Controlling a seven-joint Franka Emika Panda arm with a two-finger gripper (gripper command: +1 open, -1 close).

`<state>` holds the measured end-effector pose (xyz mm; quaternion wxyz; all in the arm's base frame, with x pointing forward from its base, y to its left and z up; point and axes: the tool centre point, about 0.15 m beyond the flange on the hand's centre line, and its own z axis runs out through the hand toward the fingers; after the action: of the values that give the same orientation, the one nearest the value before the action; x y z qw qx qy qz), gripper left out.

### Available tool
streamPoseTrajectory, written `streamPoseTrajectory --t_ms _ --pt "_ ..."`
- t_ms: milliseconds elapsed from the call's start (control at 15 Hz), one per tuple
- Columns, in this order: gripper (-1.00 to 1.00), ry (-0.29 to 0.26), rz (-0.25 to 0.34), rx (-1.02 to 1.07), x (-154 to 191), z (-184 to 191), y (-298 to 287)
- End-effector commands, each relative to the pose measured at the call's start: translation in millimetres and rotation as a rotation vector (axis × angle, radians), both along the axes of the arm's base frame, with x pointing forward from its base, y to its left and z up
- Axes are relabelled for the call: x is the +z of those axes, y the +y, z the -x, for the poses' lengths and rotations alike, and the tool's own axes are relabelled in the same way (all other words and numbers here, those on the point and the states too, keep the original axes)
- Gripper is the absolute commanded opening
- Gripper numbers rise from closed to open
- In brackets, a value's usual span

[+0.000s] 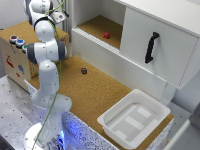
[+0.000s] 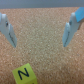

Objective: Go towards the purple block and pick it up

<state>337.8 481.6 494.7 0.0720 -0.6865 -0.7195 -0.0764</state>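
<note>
The purple block [image 1: 84,71] is a tiny dark cube on the cork counter, in front of the white cabinet. It does not show in the wrist view. My gripper [image 1: 59,17] is high at the back on the exterior view's left, far from the block. In the wrist view the gripper [image 2: 39,45] is open and empty over cork, with both fingers [image 2: 7,30] spread wide apart. A small yellow block [image 2: 24,75] marked with a dark letter lies on the cork near it.
A red block [image 1: 106,35] sits on the raised cork shelf inside the cabinet. The cabinet door has a black handle [image 1: 151,47]. A white tray [image 1: 134,117] stands at the counter's near right end. A cardboard box [image 1: 15,55] stands at the left.
</note>
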Motion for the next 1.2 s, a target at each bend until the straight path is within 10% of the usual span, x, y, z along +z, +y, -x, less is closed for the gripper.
streamPoseTrajectory --t_ms 0,1133 --pt "1.0 -0.006 0.067 -0.2 9 -4 -36" --pt "1.0 0.067 0.094 -1.016 -96 -14 -268"
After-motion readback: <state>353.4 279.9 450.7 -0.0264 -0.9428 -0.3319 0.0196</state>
